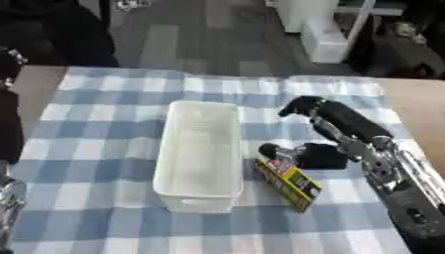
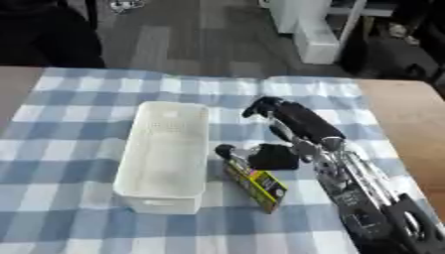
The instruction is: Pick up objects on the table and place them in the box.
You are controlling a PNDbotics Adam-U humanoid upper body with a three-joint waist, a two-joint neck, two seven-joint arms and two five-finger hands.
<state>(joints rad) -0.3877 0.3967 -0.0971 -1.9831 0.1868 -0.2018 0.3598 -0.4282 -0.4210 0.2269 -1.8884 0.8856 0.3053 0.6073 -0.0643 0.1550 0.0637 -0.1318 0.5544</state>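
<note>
A white rectangular box (image 1: 201, 154) stands lengthwise in the middle of the checked cloth, with nothing visible inside. Just right of it lies a long yellow and black packet (image 1: 291, 181), angled toward the near right. My right hand (image 1: 343, 121) comes in from the lower right and hovers over the cloth beside the box. Its fingers (image 1: 300, 105) stretch out toward the far left, and its black thumb (image 1: 300, 155) reaches down to the packet's far end. The hand is open and holds nothing. A dark and silver part of my left arm (image 1: 9, 149) shows at the left edge.
The blue and white checked cloth (image 1: 96, 149) covers the table. Bare wood (image 2: 408, 114) shows to the right of it. Beyond the far edge are a grey floor and white furniture (image 1: 322, 30).
</note>
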